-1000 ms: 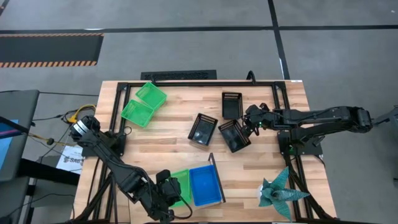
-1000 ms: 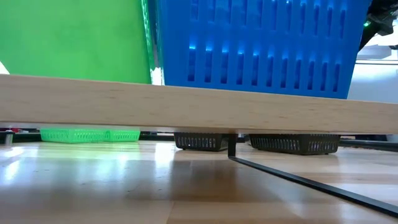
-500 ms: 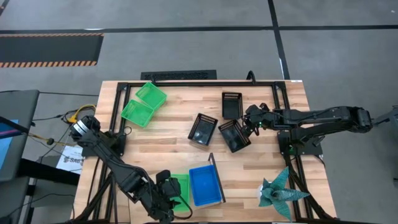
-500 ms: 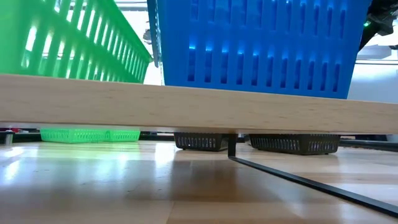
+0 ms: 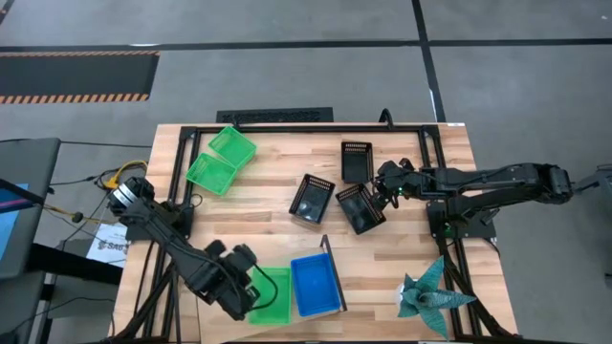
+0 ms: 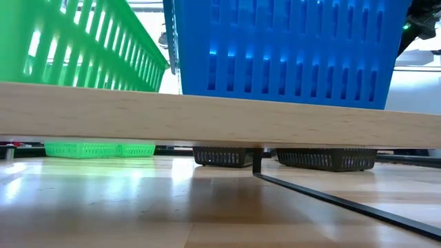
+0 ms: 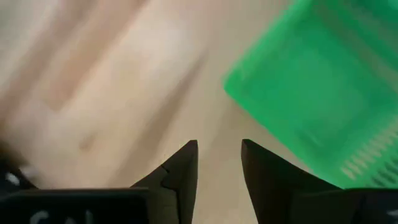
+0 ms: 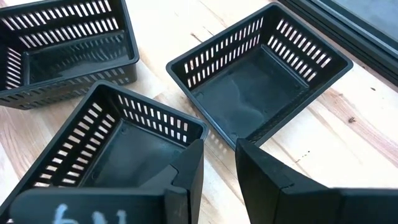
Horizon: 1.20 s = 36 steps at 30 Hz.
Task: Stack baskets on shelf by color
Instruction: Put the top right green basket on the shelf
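A green basket sits on the light-wood shelf next to a blue basket. My left gripper hangs open just left of the green basket, pointing down, with nothing between its fingers. Two more green baskets lie at the far left of the table. Three black baskets lie in the middle. My right gripper waits over the corner of the nearest black basket, with a narrow empty gap between its fingers.
A thin black upright rises along the shelf's right side by the blue basket. A teal potted plant stands near the table's right front corner. Bare wood shows between the shelf and the black baskets.
My left gripper has opened and let go of the green basket, then drawn away toward the table's left edge, turning its wrist. The basket, tipped up a second ago with its bottom toward the low camera, now rests on the shelf beside the blue one.
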Each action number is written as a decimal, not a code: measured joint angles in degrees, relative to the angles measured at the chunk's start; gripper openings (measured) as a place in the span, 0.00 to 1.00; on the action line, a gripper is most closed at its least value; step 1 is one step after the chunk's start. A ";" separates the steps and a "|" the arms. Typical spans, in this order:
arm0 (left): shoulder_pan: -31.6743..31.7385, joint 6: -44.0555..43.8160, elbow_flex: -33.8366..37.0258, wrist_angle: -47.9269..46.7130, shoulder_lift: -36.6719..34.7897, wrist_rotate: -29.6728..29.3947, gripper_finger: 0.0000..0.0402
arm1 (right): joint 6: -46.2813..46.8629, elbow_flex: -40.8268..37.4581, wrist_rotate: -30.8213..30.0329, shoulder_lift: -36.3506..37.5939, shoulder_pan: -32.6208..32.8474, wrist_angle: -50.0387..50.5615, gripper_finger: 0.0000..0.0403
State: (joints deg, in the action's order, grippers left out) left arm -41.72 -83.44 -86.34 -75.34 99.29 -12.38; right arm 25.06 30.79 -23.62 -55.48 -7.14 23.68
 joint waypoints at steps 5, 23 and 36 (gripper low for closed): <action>-1.08 -1.58 1.28 8.34 0.11 6.36 0.24 | -0.02 0.00 0.00 -0.02 0.00 0.01 0.29; -1.55 -4.13 2.25 18.37 0.22 10.67 0.18 | -1.42 0.00 0.00 0.00 0.00 -0.02 0.29; -3.64 -10.73 2.25 17.51 3.76 17.14 0.18 | -1.53 0.00 0.00 -0.02 0.00 -0.22 0.29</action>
State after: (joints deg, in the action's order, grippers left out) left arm -45.36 -94.17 -84.09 -57.82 103.05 4.76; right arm 23.53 30.79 -23.62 -55.50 -7.14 23.46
